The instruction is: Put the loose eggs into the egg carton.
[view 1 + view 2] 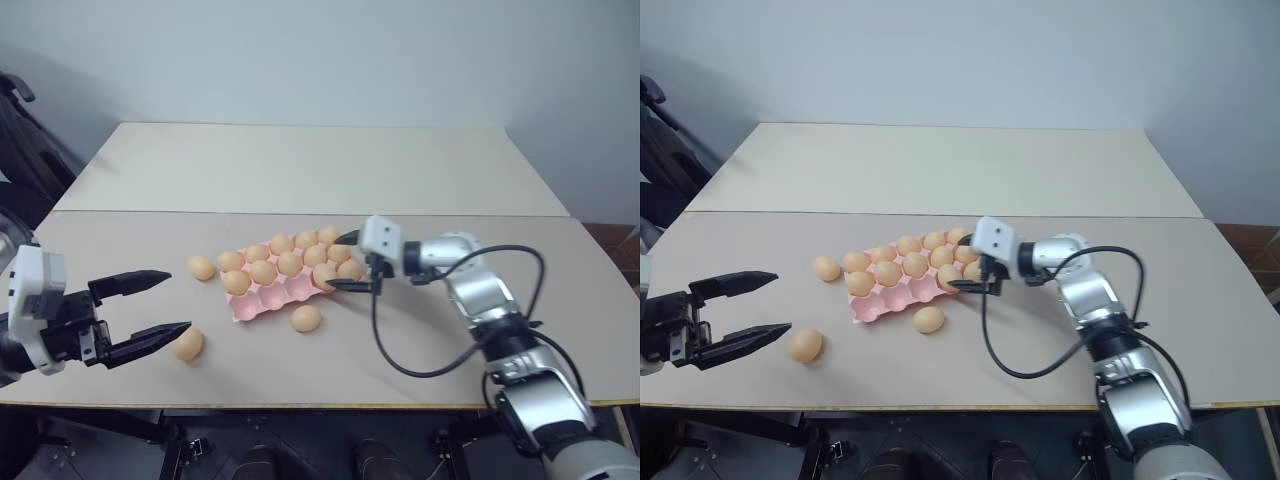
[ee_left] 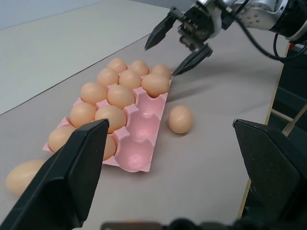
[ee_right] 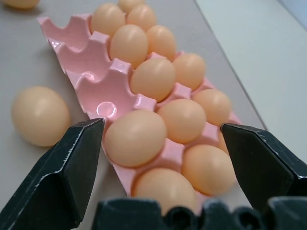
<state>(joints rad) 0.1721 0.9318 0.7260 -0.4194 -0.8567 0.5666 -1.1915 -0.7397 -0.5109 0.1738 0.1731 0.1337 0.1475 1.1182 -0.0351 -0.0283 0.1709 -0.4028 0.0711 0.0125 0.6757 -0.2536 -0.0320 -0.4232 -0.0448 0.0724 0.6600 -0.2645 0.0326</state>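
The pink egg carton point(image 1: 268, 299) lies mid-table, most cups filled with tan eggs and three near-row cups point(image 2: 139, 155) bare. My right gripper point(image 1: 338, 262) is open at the carton's right end, its fingers on either side of an egg point(image 3: 135, 137) that sits in a near-row cup, not touching it. Three loose eggs rest on the table: one left of the carton point(image 1: 201, 267), one in front of it point(image 1: 306, 318), and one point(image 1: 187, 344) by the tip of my left gripper's near finger. My left gripper point(image 1: 175, 302) hangs open and empty at the left.
The table's front edge point(image 1: 300, 404) runs close below the nearest loose egg. A seam point(image 1: 300, 212) joins a second tabletop behind the carton. The right arm's black cable point(image 1: 390, 350) loops down over the table in front of the arm.
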